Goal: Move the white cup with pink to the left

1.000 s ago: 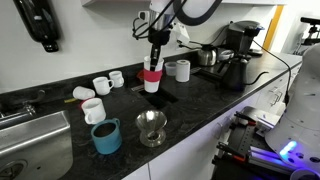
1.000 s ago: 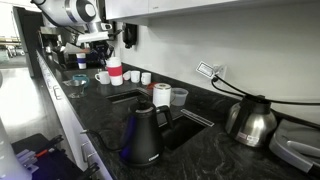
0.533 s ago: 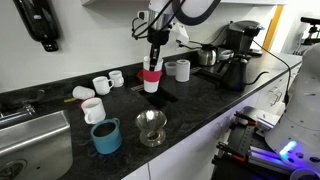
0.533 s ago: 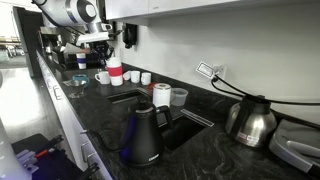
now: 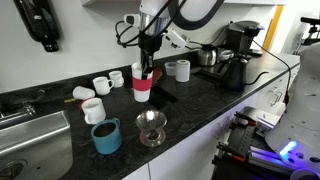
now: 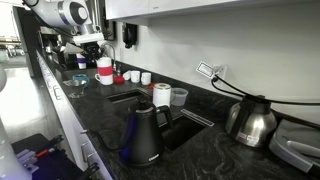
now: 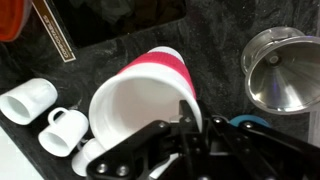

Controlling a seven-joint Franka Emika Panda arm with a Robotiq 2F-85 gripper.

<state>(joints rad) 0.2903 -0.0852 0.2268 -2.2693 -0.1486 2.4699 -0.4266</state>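
Jaws: nearly closed, pinching the cup's rim; one finger sits inside the mouth and one outside.
Gripper (image 5: 146, 69): I see it tilted a little over the cup (image 5: 142, 88), with the fingers (image 7: 188, 135) on one side of the rim.
Cup: upright over the dark counter (image 5: 200, 100); I can't tell whether its base touches.
Cup inside: plain white, looks empty.
Small mugs (image 7: 30, 100): just beside the cup, insides partly visible to me.
Funnel (image 7: 283, 68): near the cup but apart, empty.
Blue mug (image 5: 106, 136): beside the funnel, contents unclear.

7 cups (image 5: 142, 88), 1 funnel (image 5: 151, 128).
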